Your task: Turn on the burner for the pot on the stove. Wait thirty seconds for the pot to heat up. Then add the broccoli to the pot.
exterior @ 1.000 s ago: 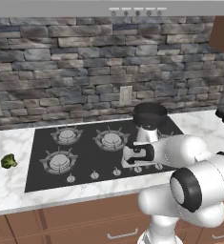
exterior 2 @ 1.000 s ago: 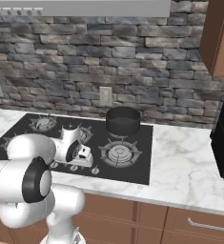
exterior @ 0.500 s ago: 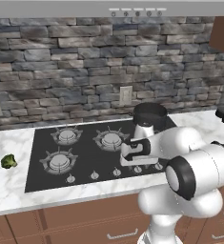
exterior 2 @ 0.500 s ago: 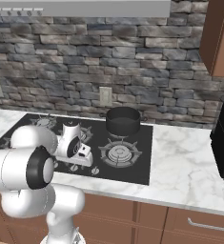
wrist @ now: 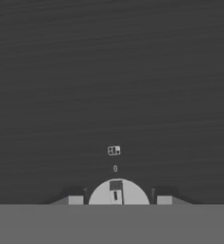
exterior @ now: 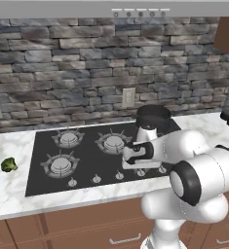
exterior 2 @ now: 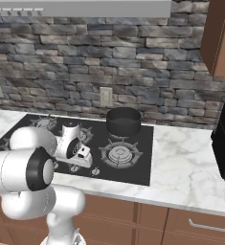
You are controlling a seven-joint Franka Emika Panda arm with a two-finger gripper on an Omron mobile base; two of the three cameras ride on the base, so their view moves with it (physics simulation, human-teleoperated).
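Left base view: the pot [exterior: 153, 117] sits on the stove's [exterior: 86, 158] back right burner; the broccoli [exterior: 9, 165] lies on the counter [exterior: 9, 192] left of the stove. Right base view: the gripper [exterior 2: 80, 160] hangs over the stove's front knobs. Hand view: a round knob [wrist: 117, 192] lies between the fingers [wrist: 75, 199], seemingly apart; whether they grip it I cannot tell.

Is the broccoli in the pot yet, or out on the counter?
Out. The broccoli lies on the white marble counter left of the stove, far from the pot on the back right burner.
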